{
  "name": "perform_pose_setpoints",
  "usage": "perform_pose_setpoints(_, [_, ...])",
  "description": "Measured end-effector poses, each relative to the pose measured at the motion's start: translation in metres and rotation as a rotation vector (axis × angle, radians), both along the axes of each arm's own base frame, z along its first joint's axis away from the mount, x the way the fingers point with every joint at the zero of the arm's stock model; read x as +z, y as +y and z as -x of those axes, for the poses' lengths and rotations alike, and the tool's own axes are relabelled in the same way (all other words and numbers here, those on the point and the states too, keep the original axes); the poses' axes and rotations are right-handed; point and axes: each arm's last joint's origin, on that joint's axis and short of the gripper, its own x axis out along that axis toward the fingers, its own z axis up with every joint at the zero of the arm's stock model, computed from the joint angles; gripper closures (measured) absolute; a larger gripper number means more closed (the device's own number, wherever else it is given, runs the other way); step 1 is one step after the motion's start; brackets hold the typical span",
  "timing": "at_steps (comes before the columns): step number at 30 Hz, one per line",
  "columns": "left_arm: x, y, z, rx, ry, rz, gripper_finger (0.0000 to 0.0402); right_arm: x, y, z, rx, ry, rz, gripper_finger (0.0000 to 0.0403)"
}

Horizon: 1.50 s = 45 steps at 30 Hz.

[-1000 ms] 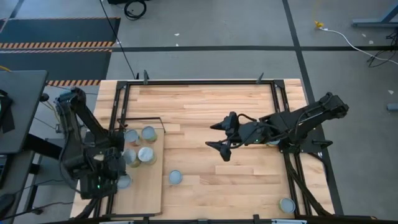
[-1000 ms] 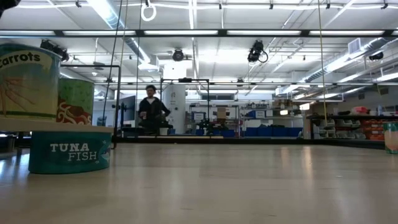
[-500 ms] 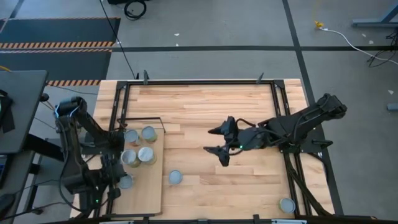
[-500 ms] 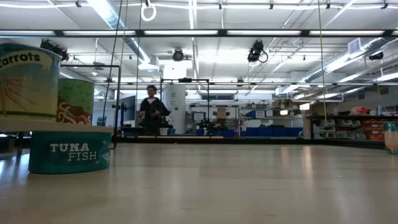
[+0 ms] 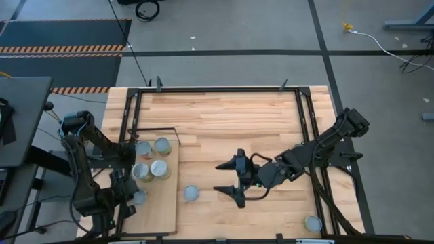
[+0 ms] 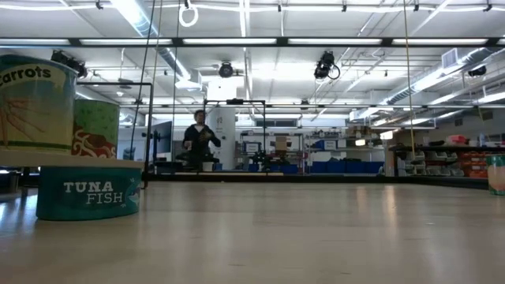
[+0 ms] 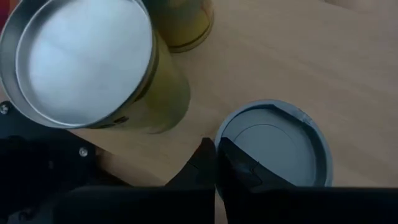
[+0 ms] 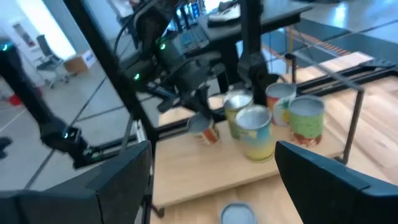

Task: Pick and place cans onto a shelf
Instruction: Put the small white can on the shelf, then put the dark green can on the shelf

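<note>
The shelf (image 5: 160, 211) is a pale board at the table's left with a black wire frame (image 5: 154, 129) at its far end. Several cans stand on it: a cluster (image 5: 150, 158) and a low one (image 5: 136, 197). A low teal can (image 5: 192, 193) stands on the table just right of the board, and another can (image 5: 312, 223) stands at the near right. My right gripper (image 5: 227, 179) is open and empty, right of the teal can (image 8: 236, 213). My left gripper (image 7: 216, 163) is shut, above the low can's grey lid (image 7: 274, 147), beside a tall can (image 7: 87, 65).
Black frame rails (image 5: 308, 129) run along the table's left and right sides. In the low view the teal can (image 6: 88, 192) and two tall cans (image 6: 38, 99) fill the left. A person (image 6: 200, 139) stands far off in the room.
My right gripper has gone toward the table's near edge and left, toward the teal can, staying open. My left gripper has come down a little, staying by the cluster of cans. The cans have kept still.
</note>
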Motion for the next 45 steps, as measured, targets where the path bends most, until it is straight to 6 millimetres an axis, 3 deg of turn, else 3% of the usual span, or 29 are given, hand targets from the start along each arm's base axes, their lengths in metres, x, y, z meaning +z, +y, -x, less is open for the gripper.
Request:
perform_pose_setpoints(7, [0.000,0.004,0.001,-0.006,0.052,-0.043,0.0353,-0.005,0.001,-0.001,-0.031,0.017,0.049,0.0055])
perform_pose_setpoints(18, [0.003,0.008,0.002,-0.003,0.065,-0.085,0.0240,-0.014,0.005,-0.004,-0.034,0.047,0.042,0.0050])
perform_pose_setpoints(24, [0.021,0.006,0.001,-0.009,0.059,-0.091,0.0217,-0.016,0.005,-0.003,-0.037,0.074,0.047,0.0052])
perform_pose_setpoints(30, [0.061,-0.001,-0.007,-0.022,-0.080,-0.029,0.0216,-0.012,-0.007,0.006,-0.082,0.129,-0.014,0.0052])
perform_pose_setpoints(34, [0.088,-0.001,-0.031,-0.080,-0.179,-0.031,0.0220,-0.007,-0.018,0.021,-0.119,0.205,-0.030,0.0052])
perform_pose_setpoints(37, [0.101,0.003,-0.060,-0.160,-0.263,-0.100,0.0225,-0.012,-0.018,0.031,-0.119,0.291,-0.021,0.0053])
perform_pose_setpoints(41, [0.111,0.015,-0.108,-0.228,-0.333,-0.177,0.0229,-0.025,-0.005,0.046,-0.049,0.459,-0.085,0.0054])
perform_pose_setpoints(45, [0.122,0.034,-0.155,-0.279,-0.410,-0.195,0.0230,-0.050,0.017,0.067,0.028,0.744,-0.160,0.0054])
